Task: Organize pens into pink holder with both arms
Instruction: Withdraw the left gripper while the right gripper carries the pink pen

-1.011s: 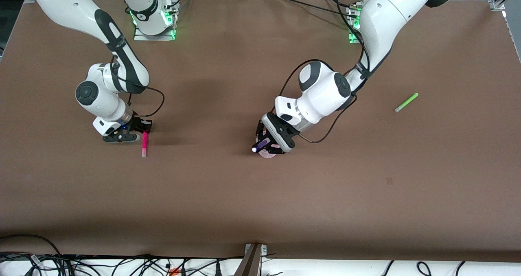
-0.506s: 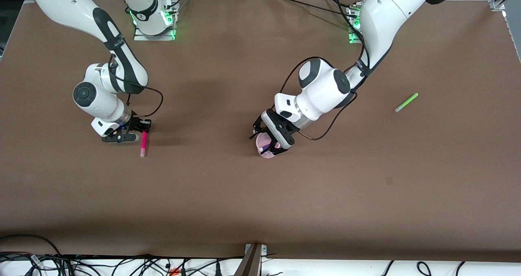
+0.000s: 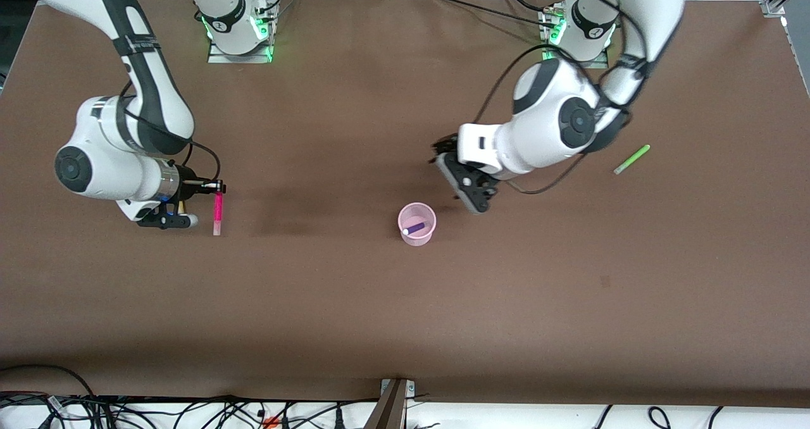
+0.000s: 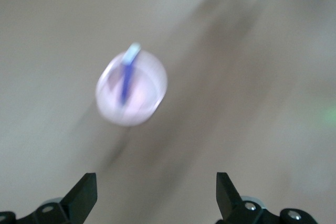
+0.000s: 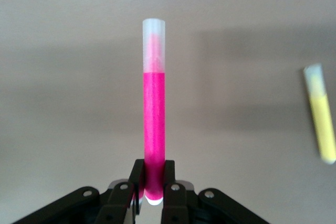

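**Status: one pen in holder, one pen in grasp, two on table**

Operator, your pink holder [image 3: 417, 224] stands upright near the middle of the table [image 3: 354, 302]. The purple pen [image 3: 414, 228] is inside it, leaning against the wall with its pale end at the rim; the left wrist view confirms this [image 4: 126, 74].

Your left gripper [image 3: 468, 185] hangs in the air over bare table at roughly 2 o'clock from the holder, clear of it. Its fingers [image 4: 84, 198] are spread wide apart and hold nothing.

Your right gripper [image 3: 212, 188] is toward the right arm's end of the table, at 9 o'clock from the holder and well apart from it. Its fingers [image 5: 137, 182] are clamped on one end of the magenta-pink pen [image 3: 218, 212], which extends straight out from the jaws with its whitish cap at the free end. In the front view the pen points toward 6 o'clock.

The light green pen [image 3: 631, 159] lies flat on the table toward the left arm's end, at 2 o'clock from the holder, angled and well apart from both grippers.

The yellow pen [image 5: 321, 114] shows in full only in the right wrist view, lying on the table near the held pen.
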Controlling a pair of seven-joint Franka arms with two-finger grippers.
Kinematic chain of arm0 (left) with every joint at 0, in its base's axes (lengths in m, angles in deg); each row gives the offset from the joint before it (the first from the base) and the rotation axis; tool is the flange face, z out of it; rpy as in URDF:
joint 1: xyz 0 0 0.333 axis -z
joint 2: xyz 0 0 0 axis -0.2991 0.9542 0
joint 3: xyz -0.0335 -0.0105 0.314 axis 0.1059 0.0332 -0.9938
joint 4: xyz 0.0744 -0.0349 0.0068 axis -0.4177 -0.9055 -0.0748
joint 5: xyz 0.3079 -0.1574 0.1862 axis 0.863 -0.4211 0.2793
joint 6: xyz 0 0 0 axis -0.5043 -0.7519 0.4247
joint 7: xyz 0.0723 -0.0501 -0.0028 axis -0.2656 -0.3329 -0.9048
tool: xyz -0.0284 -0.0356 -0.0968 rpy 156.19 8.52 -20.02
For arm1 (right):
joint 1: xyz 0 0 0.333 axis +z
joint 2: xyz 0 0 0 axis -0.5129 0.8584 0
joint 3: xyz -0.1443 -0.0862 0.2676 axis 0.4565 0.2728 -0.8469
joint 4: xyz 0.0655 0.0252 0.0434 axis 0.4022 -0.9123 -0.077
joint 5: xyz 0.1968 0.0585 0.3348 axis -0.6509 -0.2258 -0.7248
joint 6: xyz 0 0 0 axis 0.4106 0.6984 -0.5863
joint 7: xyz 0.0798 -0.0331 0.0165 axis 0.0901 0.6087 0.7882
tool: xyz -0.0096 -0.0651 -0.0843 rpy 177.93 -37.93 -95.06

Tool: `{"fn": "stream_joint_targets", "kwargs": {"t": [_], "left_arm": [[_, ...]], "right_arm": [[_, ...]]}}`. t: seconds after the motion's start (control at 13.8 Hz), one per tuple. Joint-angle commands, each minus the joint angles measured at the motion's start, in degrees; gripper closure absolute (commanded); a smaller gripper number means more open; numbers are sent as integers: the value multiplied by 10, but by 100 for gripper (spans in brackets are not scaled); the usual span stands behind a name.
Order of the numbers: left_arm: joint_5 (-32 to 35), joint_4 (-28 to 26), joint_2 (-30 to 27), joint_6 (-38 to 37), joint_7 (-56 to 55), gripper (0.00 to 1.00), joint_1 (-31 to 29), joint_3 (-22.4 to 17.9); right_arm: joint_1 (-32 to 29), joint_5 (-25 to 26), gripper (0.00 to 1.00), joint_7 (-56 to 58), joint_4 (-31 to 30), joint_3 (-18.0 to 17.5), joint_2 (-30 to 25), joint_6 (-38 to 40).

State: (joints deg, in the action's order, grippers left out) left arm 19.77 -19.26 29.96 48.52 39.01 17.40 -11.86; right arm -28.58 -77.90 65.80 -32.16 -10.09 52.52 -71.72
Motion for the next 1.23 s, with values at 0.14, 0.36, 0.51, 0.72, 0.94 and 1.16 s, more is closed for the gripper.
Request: {"fn": "stream_joint_targets", "kwargs": {"t": [0.14, 0.36, 0.51, 0.72, 0.94, 1.16], "left_arm": [[204, 39, -38, -197, -74, 0, -55, -5], [310, 125, -37, -302, -97, 0, -61, -10], [300, 200, -35, -355, -92, 0, -103, -35], [261, 233, -50, -310, -102, 0, -129, -106], [112, 169, -123, -255, -142, 0, -63, -277], [103, 39, -254, -250, -188, 0, -25, -328]], "right_arm": [[16, -140, 99, -144, 76, -4, 12, 108], [55, -230, 99, -255, 101, -5, 30, 107], [90, -313, 98, -364, 133, -4, 56, 90], [144, -375, 98, -510, 197, -4, 107, 27], [203, -439, 98, -638, 243, -4, 141, -65], [253, -487, 98, -769, 293, -4, 179, -165]]}}
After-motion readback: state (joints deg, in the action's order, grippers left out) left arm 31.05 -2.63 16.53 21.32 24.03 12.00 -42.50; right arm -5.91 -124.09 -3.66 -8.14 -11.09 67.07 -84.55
